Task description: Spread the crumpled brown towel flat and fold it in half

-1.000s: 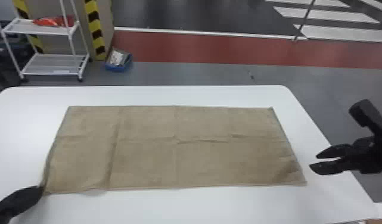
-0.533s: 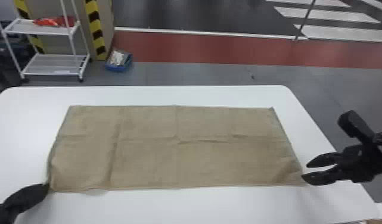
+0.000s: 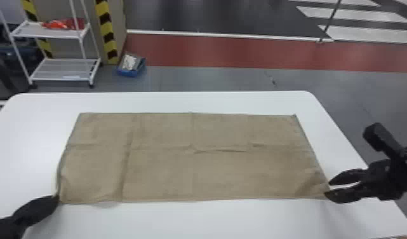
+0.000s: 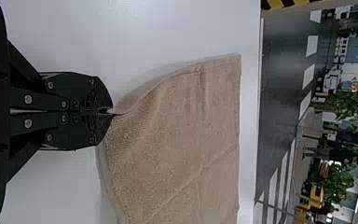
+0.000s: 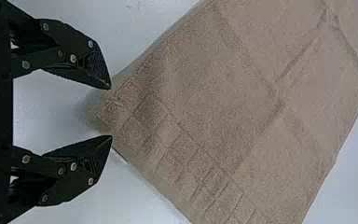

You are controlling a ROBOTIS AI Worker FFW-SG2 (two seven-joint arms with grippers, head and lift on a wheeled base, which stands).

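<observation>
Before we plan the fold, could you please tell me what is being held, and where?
The left gripper holds the brown towel by its near left corner; the right gripper is open around the near right corner.

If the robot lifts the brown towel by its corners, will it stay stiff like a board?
Probably not: the brown towel looks floppy, since its edge bends and creases near the left gripper. It's likely light for its size, because the cloth looks thin. Its rough-looking weave suggests it won't slip easily.
</observation>
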